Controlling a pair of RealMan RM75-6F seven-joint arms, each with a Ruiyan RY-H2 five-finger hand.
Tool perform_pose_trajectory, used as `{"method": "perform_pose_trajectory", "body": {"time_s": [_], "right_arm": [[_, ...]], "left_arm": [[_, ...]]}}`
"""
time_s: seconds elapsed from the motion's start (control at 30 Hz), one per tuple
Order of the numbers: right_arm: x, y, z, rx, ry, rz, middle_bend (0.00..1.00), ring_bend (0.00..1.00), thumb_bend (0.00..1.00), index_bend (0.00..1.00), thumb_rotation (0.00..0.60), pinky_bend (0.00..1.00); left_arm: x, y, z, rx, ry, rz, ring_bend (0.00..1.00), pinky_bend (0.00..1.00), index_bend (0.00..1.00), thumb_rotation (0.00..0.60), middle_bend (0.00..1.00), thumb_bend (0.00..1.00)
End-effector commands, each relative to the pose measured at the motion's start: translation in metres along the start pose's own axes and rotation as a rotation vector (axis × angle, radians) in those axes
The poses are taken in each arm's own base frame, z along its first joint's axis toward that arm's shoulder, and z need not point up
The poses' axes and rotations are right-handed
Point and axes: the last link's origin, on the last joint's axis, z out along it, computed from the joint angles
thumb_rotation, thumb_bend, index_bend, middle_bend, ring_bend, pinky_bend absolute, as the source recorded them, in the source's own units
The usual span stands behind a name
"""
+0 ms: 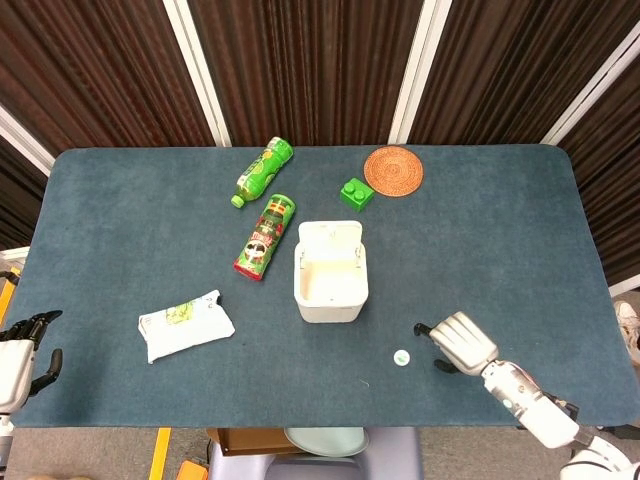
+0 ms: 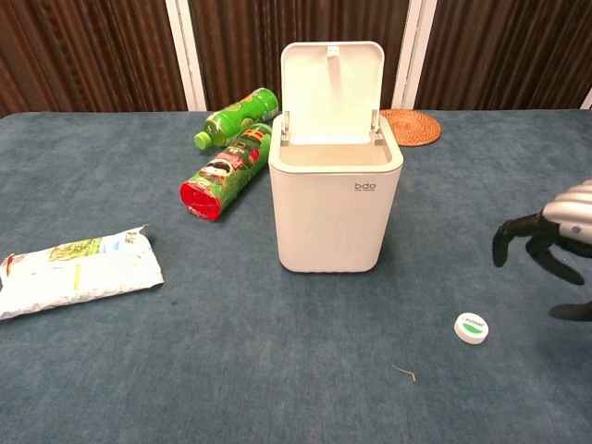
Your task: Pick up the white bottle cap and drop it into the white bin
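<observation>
The white bottle cap point(image 1: 401, 357) point(image 2: 471, 327) with a green mark lies flat on the blue table, near the front, right of the white bin point(image 1: 329, 285) point(image 2: 335, 203). The bin stands mid-table with its lid swung up. My right hand point(image 1: 459, 342) point(image 2: 552, 236) hovers just right of the cap, fingers apart and curved downward, holding nothing. My left hand point(image 1: 17, 364) sits at the table's front left corner, fingers apart and empty; the chest view does not show it.
A green chips can point(image 1: 265, 236) and a green bottle point(image 1: 262, 170) lie behind-left of the bin. A white snack packet point(image 1: 185, 325) lies front left. A green block point(image 1: 356, 193) and a woven coaster point(image 1: 393, 170) sit at the back.
</observation>
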Motion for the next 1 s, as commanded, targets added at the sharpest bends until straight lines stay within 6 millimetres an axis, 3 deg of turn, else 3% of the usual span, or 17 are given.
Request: {"method": "perform_pose_trajectory", "body": {"time_s": [0.03,0.4,1.0], "right_arm": [[-0.005,-0.002,0.004,0.013,-0.019,0.008,0.83,0.97,0.31,0.49,0.600,1.00],[-0.022,-0.011,0.020,0.045,-0.066,0.010,0.83,0.97,0.31,0.50,0.600,1.00],[-0.031,-0.020,0.038,0.069,-0.093,0.014,0.84,0.97,0.31,0.56,0.600,1.00]], "left_arm": [[0.000,0.000,0.000,0.000,-0.001,-0.002,0.28,0.40,0.21,0.600,0.26,0.50],[0.000,-0.002,0.001,0.010,-0.007,-0.007,0.28,0.40,0.22,0.600,0.26,0.50],[-0.001,-0.002,0.001,0.010,-0.018,-0.012,0.28,0.40,0.22,0.600,0.26,0.50]]}}
